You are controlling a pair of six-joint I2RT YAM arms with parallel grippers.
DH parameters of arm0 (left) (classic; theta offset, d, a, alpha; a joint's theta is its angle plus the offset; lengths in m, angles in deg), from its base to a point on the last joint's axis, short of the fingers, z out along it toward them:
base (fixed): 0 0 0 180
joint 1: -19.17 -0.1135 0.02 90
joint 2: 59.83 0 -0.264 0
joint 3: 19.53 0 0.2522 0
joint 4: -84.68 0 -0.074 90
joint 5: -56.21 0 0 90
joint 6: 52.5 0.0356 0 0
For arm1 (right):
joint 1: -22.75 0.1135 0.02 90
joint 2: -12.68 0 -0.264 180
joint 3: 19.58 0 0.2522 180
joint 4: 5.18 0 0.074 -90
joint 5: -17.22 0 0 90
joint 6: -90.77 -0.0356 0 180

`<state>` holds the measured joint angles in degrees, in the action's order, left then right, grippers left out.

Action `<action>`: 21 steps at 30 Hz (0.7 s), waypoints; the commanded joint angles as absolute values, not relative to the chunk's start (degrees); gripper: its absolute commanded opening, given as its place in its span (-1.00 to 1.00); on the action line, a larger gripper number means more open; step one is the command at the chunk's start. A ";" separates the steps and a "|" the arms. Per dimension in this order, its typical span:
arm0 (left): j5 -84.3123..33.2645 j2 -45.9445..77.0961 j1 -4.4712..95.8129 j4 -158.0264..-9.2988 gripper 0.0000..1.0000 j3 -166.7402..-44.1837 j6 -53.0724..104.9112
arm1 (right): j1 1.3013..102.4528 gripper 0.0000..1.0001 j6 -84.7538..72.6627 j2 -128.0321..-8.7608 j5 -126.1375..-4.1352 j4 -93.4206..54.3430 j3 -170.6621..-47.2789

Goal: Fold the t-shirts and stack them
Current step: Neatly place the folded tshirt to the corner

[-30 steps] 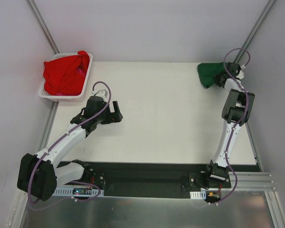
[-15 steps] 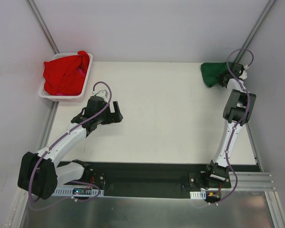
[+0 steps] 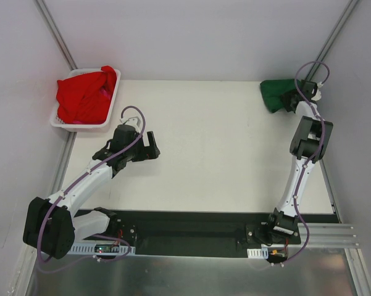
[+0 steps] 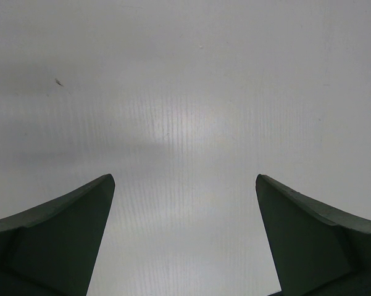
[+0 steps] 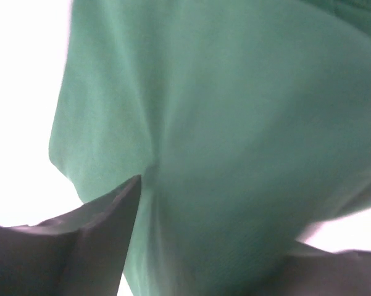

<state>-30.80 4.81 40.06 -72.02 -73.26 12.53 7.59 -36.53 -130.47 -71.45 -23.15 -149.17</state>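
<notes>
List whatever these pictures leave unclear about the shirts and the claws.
1. Right claw: in the top view its own wrist and cable cover it at the green t-shirt. The right wrist view is filled with blurred cloth, so open or shut cannot be told.
2. Red t-shirts: in the top view they are bunched in the basket, so their count is unclear.
3. Green t-shirt's far side: hidden under the right arm in the top view.

We look down from above and behind the arm bases, taking in the whole table (image 3: 204, 135), left arm at left. The left wrist view hangs close over bare table, the left gripper (image 4: 184, 185) framing its bottom corners. The right wrist view sits right up against the green t-shirt (image 5: 234, 123), the same bundle overhead shows far right
</notes>
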 commanded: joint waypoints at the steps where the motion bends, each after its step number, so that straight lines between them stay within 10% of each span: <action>1: -29.39 4.59 39.30 -72.24 0.99 -74.07 11.40 | 7.98 0.14 -34.21 -128.91 -71.81 -23.95 -149.71; 21: -26.93 -5.15 39.30 -72.33 0.98 -70.56 9.37 | 9.30 0.30 -33.86 -105.19 -71.81 -15.87 -121.59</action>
<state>-28.03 -1.05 40.06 -71.89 -72.19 10.52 9.01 -34.56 -113.42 -71.26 -18.45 -124.84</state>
